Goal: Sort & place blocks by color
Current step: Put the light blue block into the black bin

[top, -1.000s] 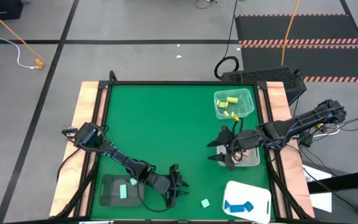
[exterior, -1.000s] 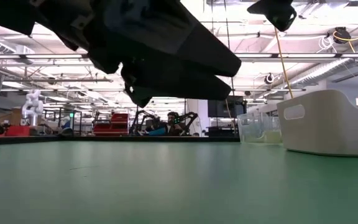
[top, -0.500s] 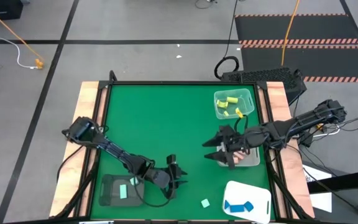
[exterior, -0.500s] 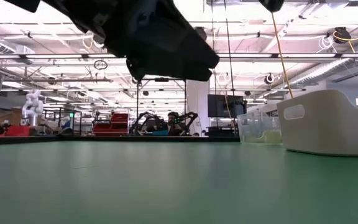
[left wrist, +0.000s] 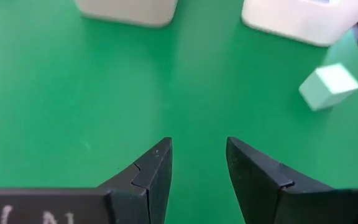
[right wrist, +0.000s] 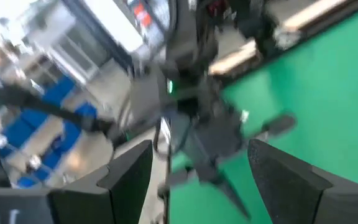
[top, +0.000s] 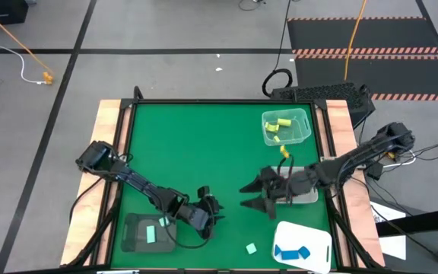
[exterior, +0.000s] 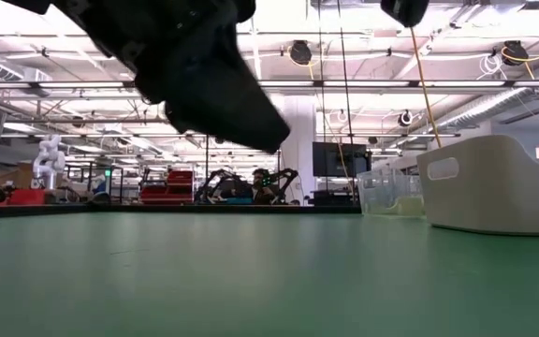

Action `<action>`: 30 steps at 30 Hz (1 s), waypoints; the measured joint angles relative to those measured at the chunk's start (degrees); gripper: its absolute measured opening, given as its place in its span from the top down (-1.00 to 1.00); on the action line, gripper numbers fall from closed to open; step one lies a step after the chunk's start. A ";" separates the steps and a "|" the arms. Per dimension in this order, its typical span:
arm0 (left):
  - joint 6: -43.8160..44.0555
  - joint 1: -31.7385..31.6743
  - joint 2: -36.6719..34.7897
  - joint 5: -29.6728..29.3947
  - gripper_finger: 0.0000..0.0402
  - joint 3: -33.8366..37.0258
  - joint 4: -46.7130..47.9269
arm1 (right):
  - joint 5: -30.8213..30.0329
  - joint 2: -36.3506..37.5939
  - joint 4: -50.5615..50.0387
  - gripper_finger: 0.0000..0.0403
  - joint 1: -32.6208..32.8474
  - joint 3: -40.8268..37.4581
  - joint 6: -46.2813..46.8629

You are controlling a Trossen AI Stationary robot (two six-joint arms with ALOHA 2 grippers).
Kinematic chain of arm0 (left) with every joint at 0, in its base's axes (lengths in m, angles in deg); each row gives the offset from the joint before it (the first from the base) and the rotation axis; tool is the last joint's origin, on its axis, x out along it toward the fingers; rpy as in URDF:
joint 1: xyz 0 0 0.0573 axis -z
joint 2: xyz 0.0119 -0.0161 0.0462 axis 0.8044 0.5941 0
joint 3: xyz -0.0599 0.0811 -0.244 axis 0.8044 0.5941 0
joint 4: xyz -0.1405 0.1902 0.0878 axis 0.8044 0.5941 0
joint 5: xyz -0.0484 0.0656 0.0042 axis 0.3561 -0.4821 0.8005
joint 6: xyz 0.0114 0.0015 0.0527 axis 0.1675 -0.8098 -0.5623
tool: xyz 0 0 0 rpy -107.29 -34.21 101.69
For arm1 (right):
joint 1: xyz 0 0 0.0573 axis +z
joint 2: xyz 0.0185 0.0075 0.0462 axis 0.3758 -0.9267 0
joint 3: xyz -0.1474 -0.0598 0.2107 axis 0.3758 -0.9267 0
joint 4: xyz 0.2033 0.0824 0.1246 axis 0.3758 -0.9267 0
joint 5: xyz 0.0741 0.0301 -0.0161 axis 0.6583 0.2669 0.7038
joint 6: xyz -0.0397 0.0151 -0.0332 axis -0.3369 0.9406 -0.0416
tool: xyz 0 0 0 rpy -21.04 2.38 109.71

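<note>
A loose mint green block (top: 252,248) (left wrist: 329,86) lies on the green table near its front edge, between the dark tray (top: 134,240) and the white tray (top: 315,236). My left gripper (top: 211,209) (left wrist: 199,146) hovers left of this block and a little farther back, slanting down. It is open, with only bare table between its fingers. My right gripper (top: 251,196) (right wrist: 201,149) hangs open above mid-table, pointing toward the left arm and holding nothing. Mint blocks (top: 154,232) lie in the dark tray, blue blocks (top: 289,252) in the white one, and yellow blocks (top: 280,124) in a clear tray (top: 304,114).
A light grey tray (top: 310,196) sits under my right arm at the table's right side. In the low view this tray (exterior: 494,187) and a clear tray (exterior: 382,192) stand at the right. Open green surface stretches across the middle and far left.
My left gripper has risen, tipped down from a flatter slant and drawn back from the near edge. My right gripper has moved toward the table's left and a little nearer, rolling as it went. Both have kept their openings. No block has moved.
</note>
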 joint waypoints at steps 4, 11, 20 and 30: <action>2.86 0.92 -0.67 -0.13 0.23 0.00 4.59 | -0.03 -4.42 -0.83 -0.26 2.38 0.00 -1.84; 4.13 2.36 -7.20 -0.99 0.23 0.02 14.17 | 5.97 -13.05 -3.16 -0.26 6.22 0.23 -0.46; 5.60 5.02 -17.04 -3.82 0.23 0.00 15.54 | 10.62 -22.67 -3.53 -0.26 9.88 4.06 -0.01; 6.24 10.06 -19.35 -4.78 0.23 0.00 15.52 | 14.86 -31.11 -13.51 -0.26 14.20 13.26 -7.40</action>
